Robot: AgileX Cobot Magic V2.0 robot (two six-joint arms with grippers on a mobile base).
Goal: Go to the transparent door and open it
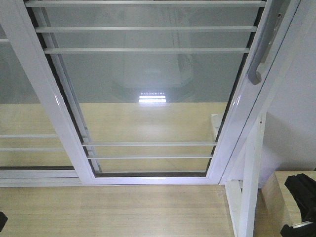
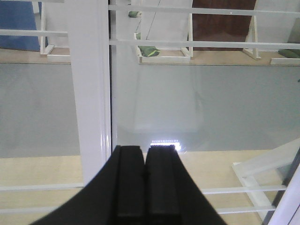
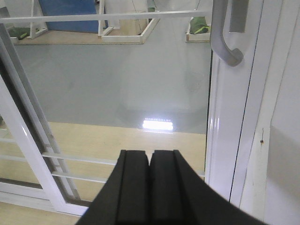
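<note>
Front-facing view shows white-framed transparent door (image 1: 148, 84), curved handle (image 1: 257, 69).

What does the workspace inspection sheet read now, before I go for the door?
Surface: wood floor, running up to the door track.
Job's things: door looks shut; handle at its right edge, untouched.
Clutter: nothing seen.
Grippers: left gripper shut, empty, facing the glass; right gripper shut, empty, short of the handle.
Cables: nothing seen.
Surroundings: handleless panel on the left; white wall on the right; white frames beyond the glass.
</note>
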